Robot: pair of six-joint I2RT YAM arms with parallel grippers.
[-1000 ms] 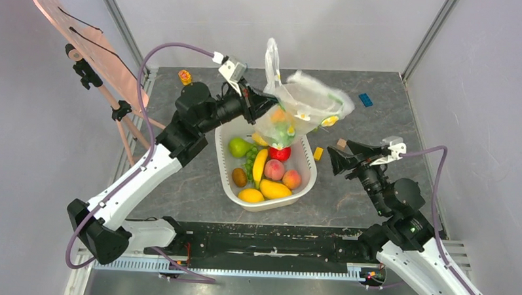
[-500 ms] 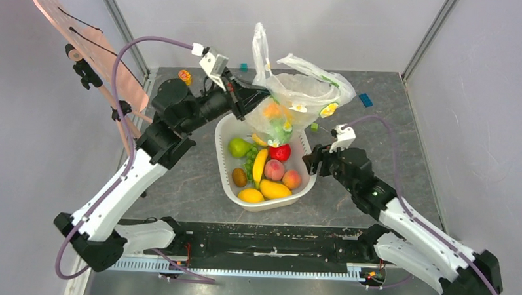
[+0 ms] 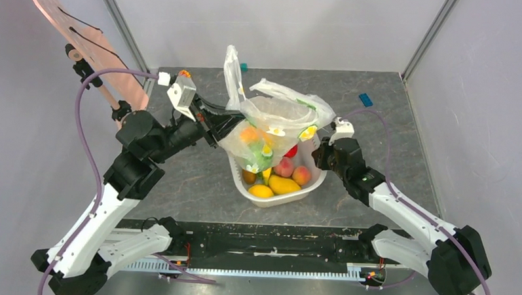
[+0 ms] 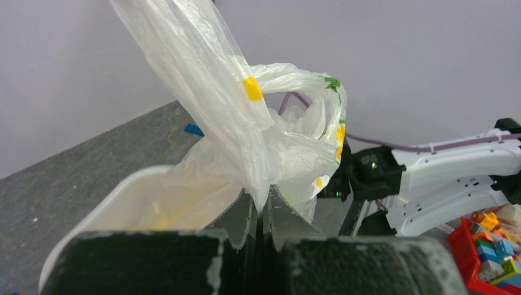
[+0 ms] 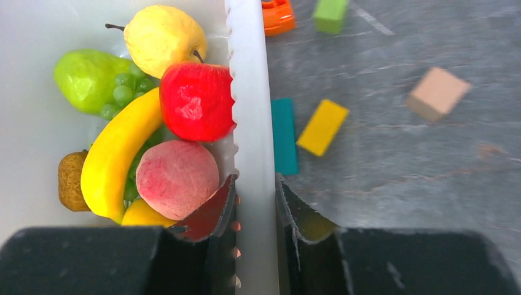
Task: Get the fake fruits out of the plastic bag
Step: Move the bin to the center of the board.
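The plastic bag (image 3: 276,118) hangs in the air over the white basin (image 3: 277,195), with an orange fruit (image 3: 249,134) and a green fruit (image 3: 258,162) showing through it. My left gripper (image 3: 218,124) is shut on the bag's gathered left side; the left wrist view shows the film pinched between its jaws (image 4: 263,198). Several fake fruits lie in the basin: a red apple (image 5: 196,101), a banana (image 5: 117,153), a peach (image 5: 177,178) and pears. My right gripper (image 3: 319,155) is shut on the basin's right rim (image 5: 252,92), one finger inside and one outside (image 5: 255,187).
Loose blocks lie on the table right of the basin: teal (image 5: 284,135), yellow (image 5: 322,126), tan (image 5: 437,92) and green (image 5: 330,13). A blue block (image 3: 365,99) lies at the back right. A pink board on a stand (image 3: 66,29) leans at the far left.
My left arm has carried the bag left and nearer, higher over the basin. My right arm has swung in from the right and closed on the basin's rim. The basin has shifted slightly right.
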